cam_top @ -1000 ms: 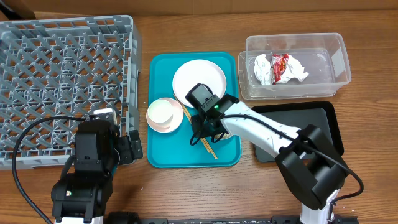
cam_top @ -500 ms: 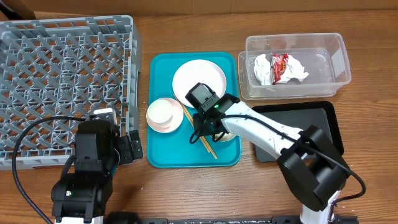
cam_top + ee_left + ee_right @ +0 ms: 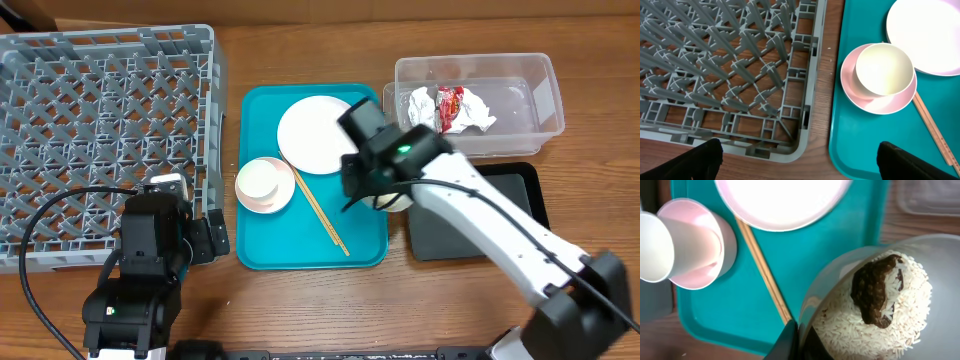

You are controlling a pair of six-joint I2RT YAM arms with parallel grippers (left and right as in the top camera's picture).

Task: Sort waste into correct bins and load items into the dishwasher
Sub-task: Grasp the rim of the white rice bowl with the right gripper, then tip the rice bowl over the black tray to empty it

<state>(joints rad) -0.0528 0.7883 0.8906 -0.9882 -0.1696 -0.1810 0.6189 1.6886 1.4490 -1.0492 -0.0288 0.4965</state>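
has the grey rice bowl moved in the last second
Yes. The small grey bowl, pinched by the right gripper, has moved right, from inside the teal tray to its right edge, toward the black tray.

Built in black and white on both sides. Left arm (image 3: 150,245): blocky black housings above a white base shell, a tiny green light low down, a thin black cable in a wide loop, a small white plug block on top. Left claw (image 3: 800,147): matte black fingers (image 3: 702,160) with rounded tips. Right arm (image 3: 480,225): long white tubular link, black joints, green light on the black wrist block. Right claw (image 3: 799,342): glossy black, only partly seen.
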